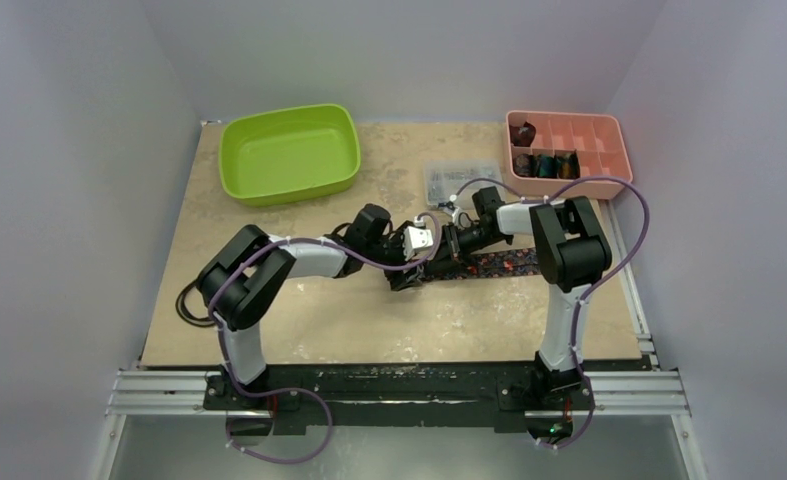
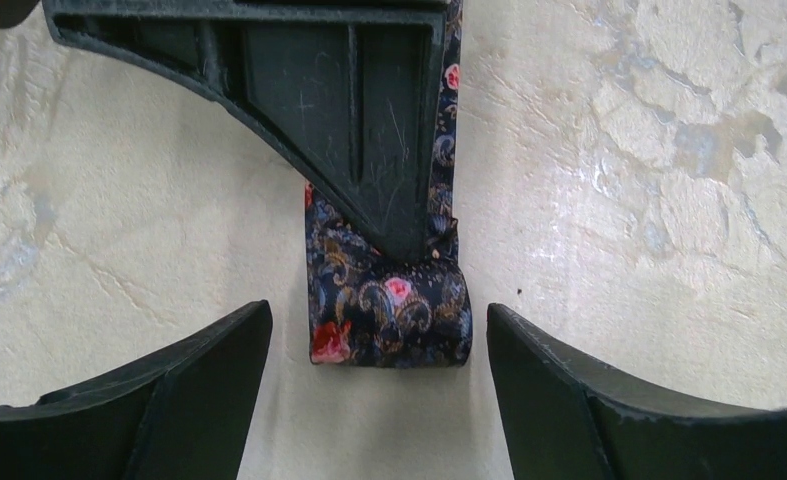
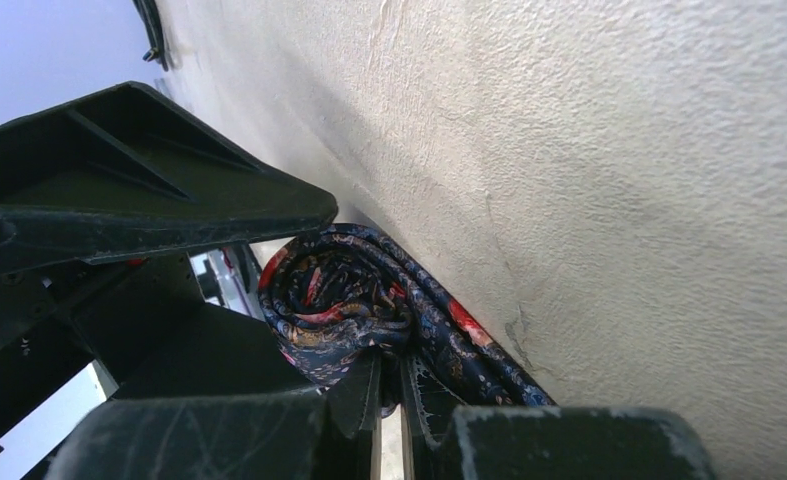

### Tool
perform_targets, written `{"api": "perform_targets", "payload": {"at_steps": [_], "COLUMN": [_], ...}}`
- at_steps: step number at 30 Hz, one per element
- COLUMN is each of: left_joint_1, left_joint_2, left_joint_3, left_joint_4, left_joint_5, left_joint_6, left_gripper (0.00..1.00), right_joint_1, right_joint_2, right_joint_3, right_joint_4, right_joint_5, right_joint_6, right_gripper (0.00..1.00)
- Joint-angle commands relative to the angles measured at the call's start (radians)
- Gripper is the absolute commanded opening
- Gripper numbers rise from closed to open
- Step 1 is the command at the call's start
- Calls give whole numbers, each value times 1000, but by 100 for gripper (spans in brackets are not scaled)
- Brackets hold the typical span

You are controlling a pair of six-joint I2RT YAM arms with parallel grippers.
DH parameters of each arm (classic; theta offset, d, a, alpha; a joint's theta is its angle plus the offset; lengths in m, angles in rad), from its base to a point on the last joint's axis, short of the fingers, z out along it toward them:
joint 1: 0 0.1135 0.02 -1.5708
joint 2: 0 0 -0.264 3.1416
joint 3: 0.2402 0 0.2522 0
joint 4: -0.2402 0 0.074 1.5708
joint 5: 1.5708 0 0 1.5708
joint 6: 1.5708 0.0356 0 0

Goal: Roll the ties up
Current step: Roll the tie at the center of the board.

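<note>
Two robot arms reach in from the near edge of a pale stone-patterned bench (image 1: 369, 320) and meet at its middle. At far left sits a lime-green tub (image 1: 289, 155). At far right is a pink divided tray (image 1: 564, 184) holding a few small rolled ties (image 1: 544, 165), with a clear plastic box (image 1: 459, 180) just left of it.

Between the arms lies the tie (image 1: 499, 263), dark with red-pink flowers. Its flat length runs left to right across the bench, and its left end is wound into a short roll (image 2: 389, 315).

The left gripper (image 2: 379, 312) is at the roll. Its fingers (image 2: 169, 400) are spread wide, one on either side of the roll, and neither touches it. The roll's axis points from one finger to the other, and the unrolled cloth leads straight away from them.

The right gripper (image 3: 394, 375) has its fingers pressed together, with the tips against the coil's side. Whether cloth is nipped between them cannot be told.
</note>
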State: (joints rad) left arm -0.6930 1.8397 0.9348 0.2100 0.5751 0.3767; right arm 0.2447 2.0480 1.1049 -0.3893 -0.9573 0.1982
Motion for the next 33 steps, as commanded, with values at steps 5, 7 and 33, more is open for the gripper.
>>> {"api": "perform_targets", "payload": {"at_steps": [5, 7, 33], "left_joint_1": [-32, -39, -26], "left_joint_2": [69, 77, 6], "left_joint_3": [38, 51, 31], "left_joint_4": [105, 58, -208], "left_joint_5": [45, 31, -99], "left_joint_6": [-6, 10, 38], "left_gripper": [66, 53, 30], "right_joint_1": [-5, 3, 78], "right_joint_2": [52, 36, -104], "right_joint_3": [14, 9, 13], "right_joint_4": [-54, -49, 62], "right_joint_5": [192, 169, 5], "right_joint_6": [-115, -116, 81], "right_gripper": [0, 0, 52]}}
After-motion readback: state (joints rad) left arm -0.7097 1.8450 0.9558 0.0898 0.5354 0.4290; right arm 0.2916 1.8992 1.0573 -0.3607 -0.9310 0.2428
